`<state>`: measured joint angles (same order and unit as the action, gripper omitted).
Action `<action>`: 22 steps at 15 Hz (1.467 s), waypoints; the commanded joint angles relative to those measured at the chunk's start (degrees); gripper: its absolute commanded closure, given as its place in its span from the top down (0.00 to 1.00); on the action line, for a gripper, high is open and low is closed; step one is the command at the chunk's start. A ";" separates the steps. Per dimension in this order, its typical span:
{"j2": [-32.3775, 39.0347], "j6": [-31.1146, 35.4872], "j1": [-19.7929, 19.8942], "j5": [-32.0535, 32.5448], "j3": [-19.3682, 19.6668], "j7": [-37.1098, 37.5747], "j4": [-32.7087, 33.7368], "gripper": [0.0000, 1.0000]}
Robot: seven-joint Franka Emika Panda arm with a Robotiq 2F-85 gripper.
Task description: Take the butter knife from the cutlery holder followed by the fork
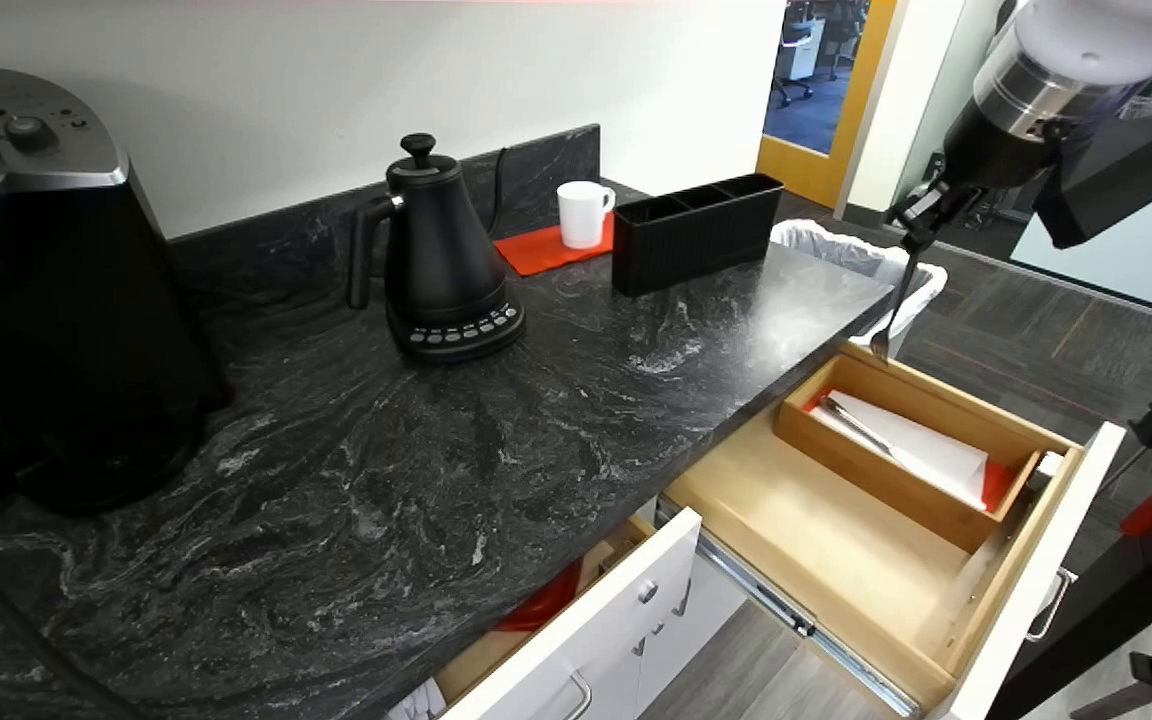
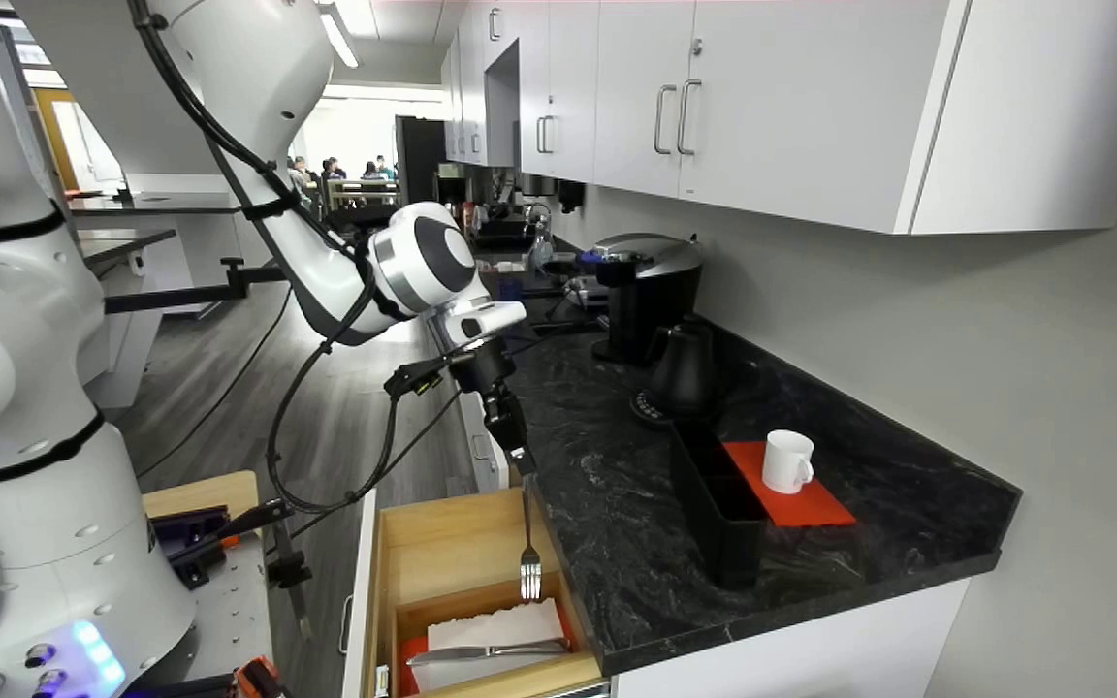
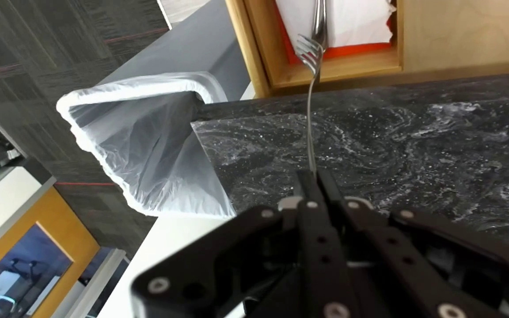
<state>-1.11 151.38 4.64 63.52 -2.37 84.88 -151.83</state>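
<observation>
Fingers (image 3: 332,190) found closed on the handle end of the fork (image 2: 529,557), as shown in the wrist view. The fork is held tines down, near upright with some tilt, below the centre of the frame in an exterior view; whether the tines touch anything cannot be told, though clearance is judged likely. Butter knife (image 2: 491,650) noted lying flat, bottom of the same frame, on a white sheet (image 2: 495,626) inside a wooden box (image 1: 876,480); the box is housed in the pulled-out drawer (image 1: 816,500).

Step in hand: the fork, second of the two items. With the knife out of the cutlery holder (image 1: 696,238) and the fork gripped, only the setting down of the fork is judged to be left.

Next move: fork presumably to be brought over the box, lowered and tipped toward the flat, so that it can be laid beside the knife; release to be made only once the tines are supported.

Further out: the holder is stood on the bench (image 1: 556,420), right of upper centre in an exterior view; contents of its dark compartments not made out. Just beside it, a white mug (image 1: 581,218) is carried by a red cloth (image 1: 536,252); black kettle (image 1: 448,245) farther left. Past the bench end, a lined bin (image 3: 139,88) is seen.
</observation>
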 commanded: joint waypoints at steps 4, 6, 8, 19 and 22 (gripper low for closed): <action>3.81 4.98 1.77 8.52 2.70 12.45 0.49 0.03; 4.84 5.84 2.03 9.06 3.60 14.61 0.56 0.03; 6.15 7.20 2.43 8.70 4.82 17.11 0.73 0.03; 13.83 10.53 3.15 0.32 7.17 24.58 0.96 0.03; 15.65 10.13 3.20 -4.84 6.78 23.44 1.11 0.02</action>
<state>12.66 160.03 6.97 61.92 4.68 107.89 -151.25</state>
